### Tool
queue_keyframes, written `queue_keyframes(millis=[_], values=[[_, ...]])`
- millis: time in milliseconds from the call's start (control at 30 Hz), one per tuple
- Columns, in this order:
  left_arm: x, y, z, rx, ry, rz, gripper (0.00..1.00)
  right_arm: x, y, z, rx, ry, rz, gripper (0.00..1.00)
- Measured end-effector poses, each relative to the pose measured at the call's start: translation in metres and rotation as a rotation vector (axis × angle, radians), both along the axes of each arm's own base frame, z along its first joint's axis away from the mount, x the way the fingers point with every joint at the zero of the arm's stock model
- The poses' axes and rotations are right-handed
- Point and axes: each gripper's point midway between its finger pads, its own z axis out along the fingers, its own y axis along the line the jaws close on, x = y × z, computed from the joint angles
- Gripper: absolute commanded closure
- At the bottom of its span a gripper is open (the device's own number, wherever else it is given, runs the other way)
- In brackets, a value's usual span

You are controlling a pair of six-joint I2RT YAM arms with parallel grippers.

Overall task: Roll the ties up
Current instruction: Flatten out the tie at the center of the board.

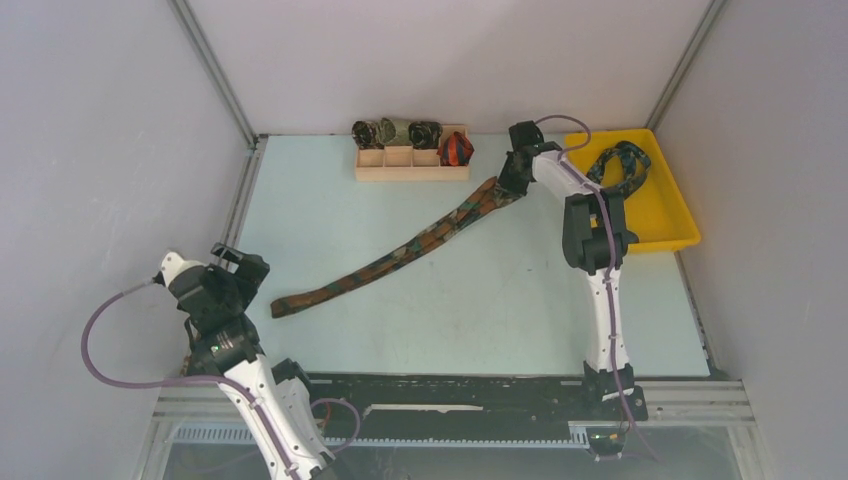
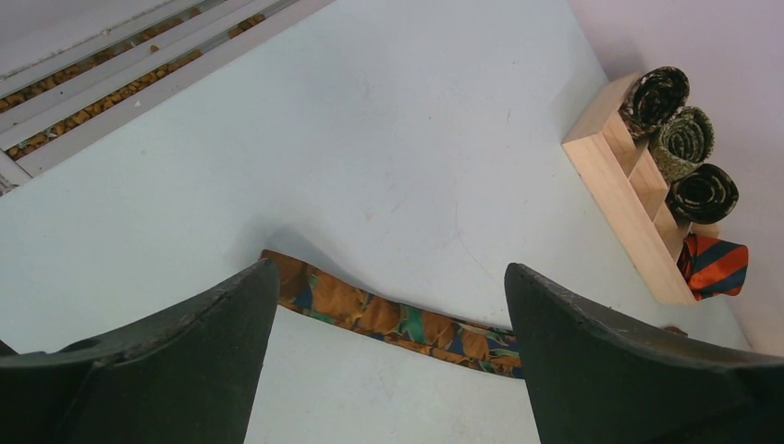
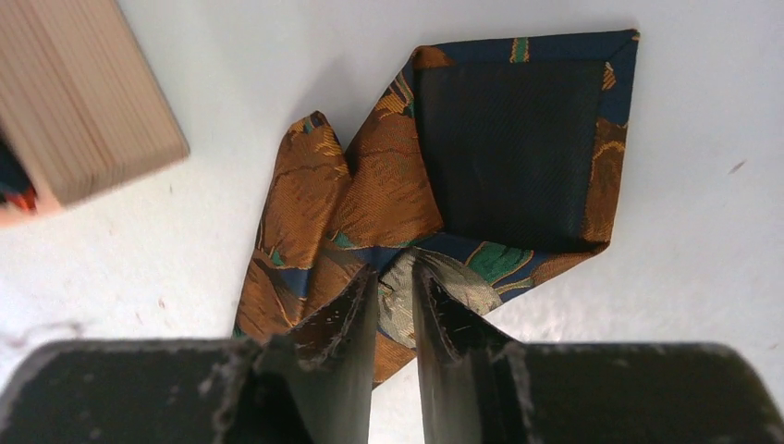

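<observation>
**Place:** robotics lab cell, an enclosed test bench. What you have in front of you that shows it:

- Table (image 1: 480, 300): pale blue top, boxed in by plain grey panels (image 1: 100, 150) at 9, 12 and 3 o'clock.
- Aluminium struts (image 1: 213, 70): these run up the panel joints.
- Black rail (image 1: 450, 395): at 6 o'clock, with your left arm (image 1: 255, 395) and right arm (image 1: 605, 300) bolted to it.
- Purple cables (image 1: 95, 345): looped loose off both arms.
- Staged props: wooden box (image 1: 410, 172) at 12 o'clock, yellow tray (image 1: 680, 215) at 2 o'clock.

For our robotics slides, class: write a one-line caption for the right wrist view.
Right fingers pinch the folded wide end of the brown-orange tie, on a table beside a wooden box.
</observation>
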Motion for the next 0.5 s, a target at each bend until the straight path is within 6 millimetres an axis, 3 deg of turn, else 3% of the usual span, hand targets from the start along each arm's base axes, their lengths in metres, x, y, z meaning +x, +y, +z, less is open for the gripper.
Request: queue_keyframes(millis=[300, 500], values=[[0.002, 0.001, -0.004, -0.013, 0.018, 0.000, 0.03, 0.055, -0.037, 0.005, -0.005, -0.046, -0.054, 0.72], [0.002, 0.002, -0.005, -0.016, 0.022, 0.000, 0.03, 0.061, -0.052, 0.014, -0.009, -0.073, -0.053, 0.66]])
